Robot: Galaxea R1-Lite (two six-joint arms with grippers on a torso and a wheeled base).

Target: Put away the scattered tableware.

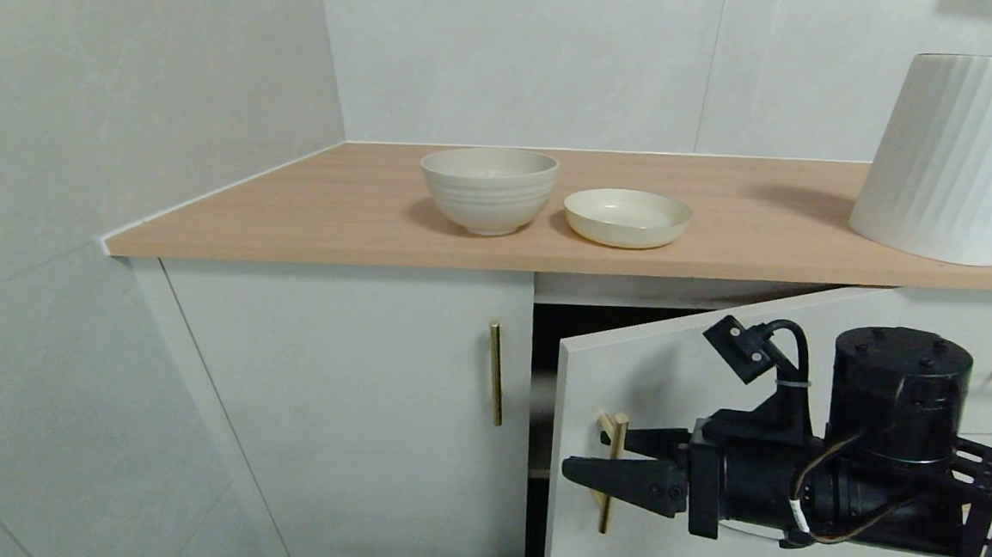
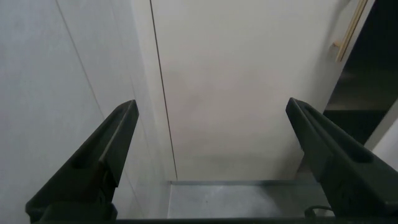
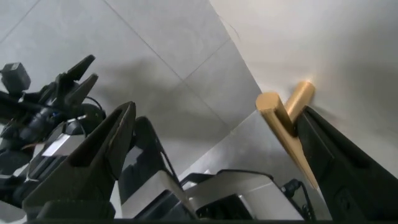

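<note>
A cream ribbed bowl and a shallow cream dish stand side by side on the wooden counter. Below them the right cabinet door is swung partly out. My right gripper is open at that door's gold handle, its fingers reaching past the bar. In the right wrist view the handle lies close against one finger of the right gripper. My left gripper hangs open and holds nothing, facing the closed left door low down.
A tall white ribbed shade stands on the counter's right end. The left door carries a vertical gold handle. A dark gap shows the cabinet's inside. Tiled walls close off the left side and the back.
</note>
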